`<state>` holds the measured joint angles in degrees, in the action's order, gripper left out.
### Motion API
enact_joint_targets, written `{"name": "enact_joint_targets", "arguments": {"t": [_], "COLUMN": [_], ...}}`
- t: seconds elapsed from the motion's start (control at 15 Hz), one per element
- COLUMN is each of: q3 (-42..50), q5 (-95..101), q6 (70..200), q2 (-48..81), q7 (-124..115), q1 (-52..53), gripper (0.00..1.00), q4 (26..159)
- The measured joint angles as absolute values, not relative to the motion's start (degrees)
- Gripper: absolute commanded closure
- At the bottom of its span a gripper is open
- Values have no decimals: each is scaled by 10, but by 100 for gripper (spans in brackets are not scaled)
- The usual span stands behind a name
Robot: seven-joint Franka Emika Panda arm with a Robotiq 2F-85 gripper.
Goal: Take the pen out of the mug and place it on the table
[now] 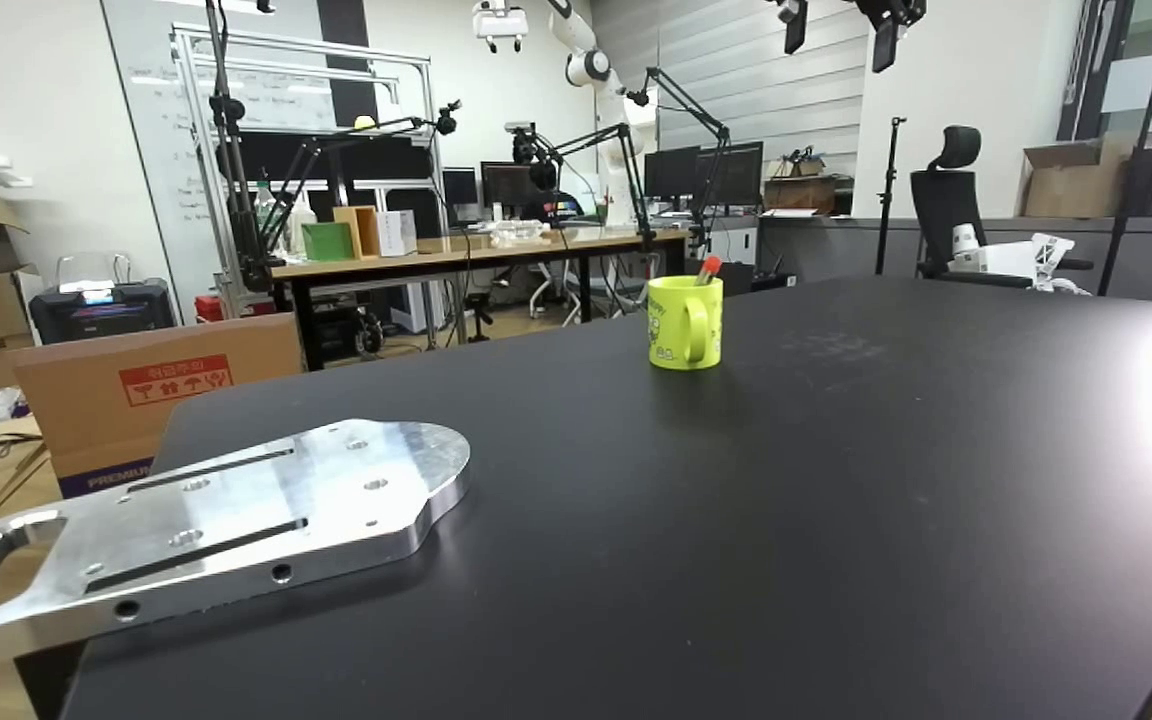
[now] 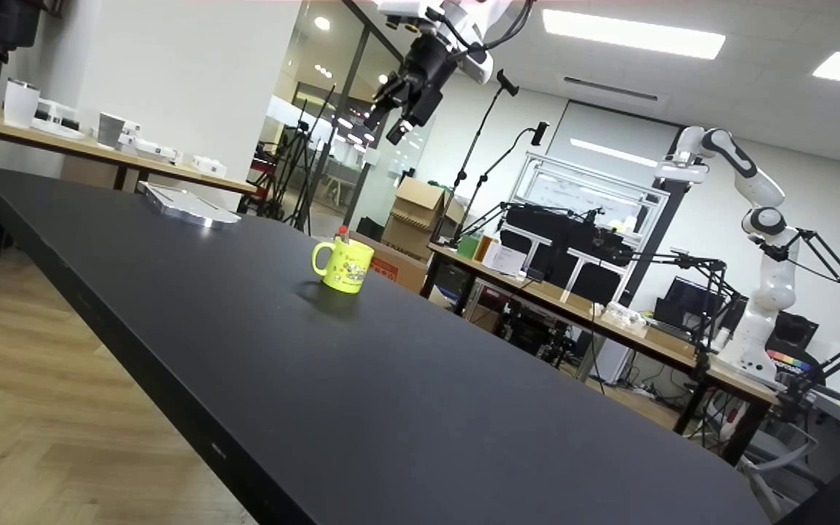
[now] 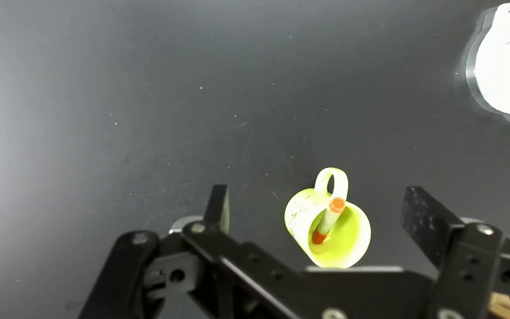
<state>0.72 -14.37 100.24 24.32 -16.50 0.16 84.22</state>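
- In both exterior views the pen (image 1: 709,269) is partly hidden by the mug (image 1: 674,325).
- In an exterior view the metal plate (image 1: 256,505) is cut off at left.
- In the wrist view the gripper (image 3: 317,206) is blurred and cut off below.
- The whiteboard (image 1: 158,100) is too blurred to be read.

"Where is the pen (image 3: 327,221)?"

"In the mug (image 1: 670,325), tilted, its orange-red top end showing above the rim on the handle side."

"And the rest of it?"

"A pale barrel, then red again at the lower end, down inside."

"How does the mug stand?"

"Upright on the table (image 1: 736,560). Yellow-green, one looped handle, a printed pattern on its wall, too small to read well."

"And the table?"

"Black, with faint scuffs and pale specks near the mug in the wrist view."
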Motion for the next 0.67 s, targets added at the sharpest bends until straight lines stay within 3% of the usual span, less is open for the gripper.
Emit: {"name": "enact_joint_targets", "arguments": {"t": [0.67], "q3": [9], "q5": [-145], "q6": [1010], "q2": [249], "q7": [-161], "q1": [-3], "gripper": [0], "q4": [837]}}
